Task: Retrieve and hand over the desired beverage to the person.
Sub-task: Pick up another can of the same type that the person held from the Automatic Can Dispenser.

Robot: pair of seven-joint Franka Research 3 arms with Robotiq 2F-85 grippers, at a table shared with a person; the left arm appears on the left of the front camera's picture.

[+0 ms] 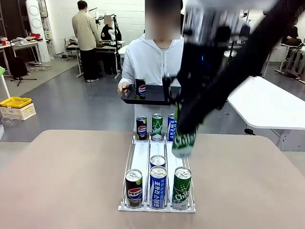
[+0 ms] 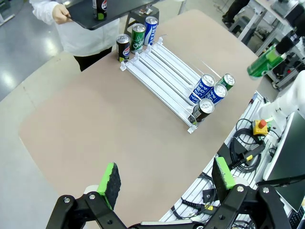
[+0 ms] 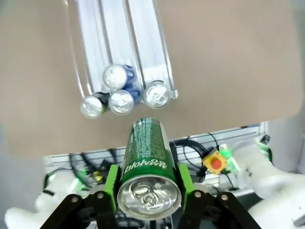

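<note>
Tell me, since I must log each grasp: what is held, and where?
The right gripper holds a green Chilsung can by its sides near the top; the left gripper is open, holding nothing.

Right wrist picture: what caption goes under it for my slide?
Right gripper holds a green Chilsung can above the can rack.

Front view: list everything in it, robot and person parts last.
Table: one, tan, foreground.
Rack: one, clear, three lanes, table centre.
Near cans: four; black, two blue, green; rack's near end.
Far cans: three; black, green, blue; rack's far end.
Tray: one, black, held by the person.
Pepsi can: one, black, on the tray.
Green can: one, gripped above the rack.
Right gripper: fingers shut on the green can.
Left gripper: open, over the table.
Person: one, white jacket, far side.
</note>
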